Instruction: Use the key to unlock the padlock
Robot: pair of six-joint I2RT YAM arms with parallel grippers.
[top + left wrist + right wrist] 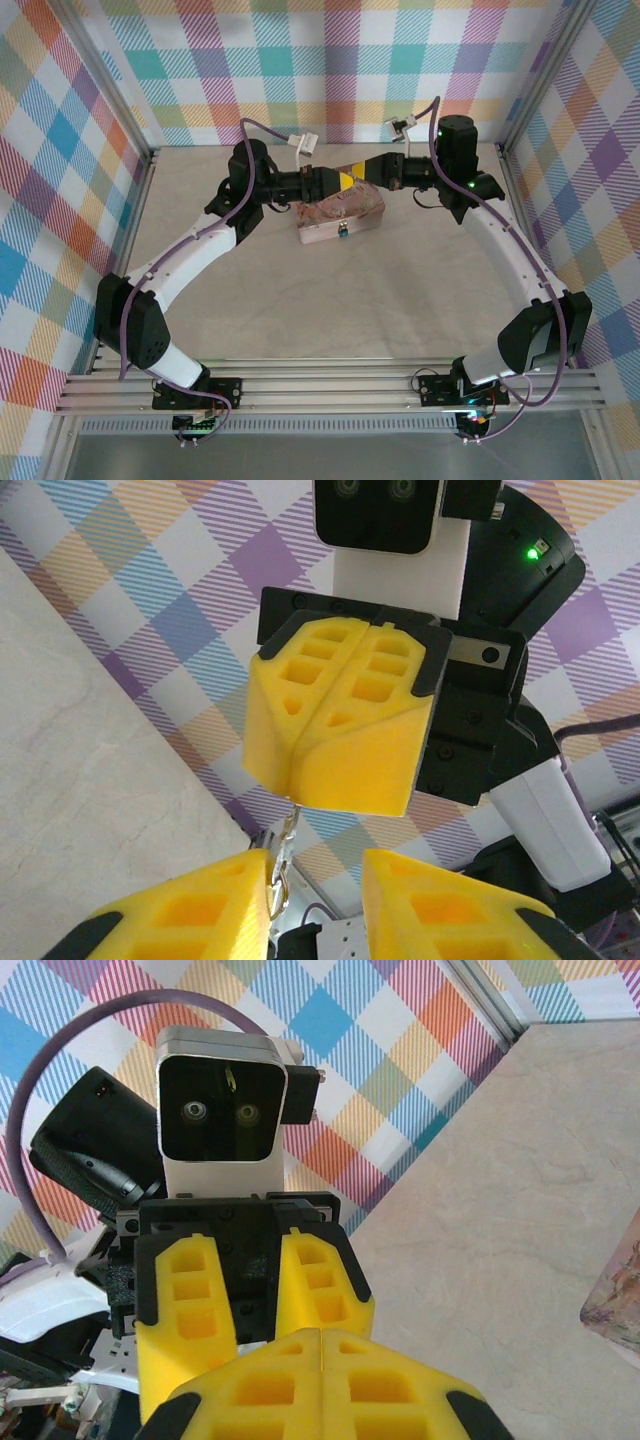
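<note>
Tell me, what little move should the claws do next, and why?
Probably the left claw should close on the thin metal piece dangling from the shut right claw. Its jaws stand apart around that piece, likely the key, while the padlock sits at the front of the tin below.

I see the tiny blue padlock (343,231) on the near face of the pink tin (340,208), mid-table. The thin metal key (285,865) sticks out from the right gripper (300,785), pinched in its tips.
</note>
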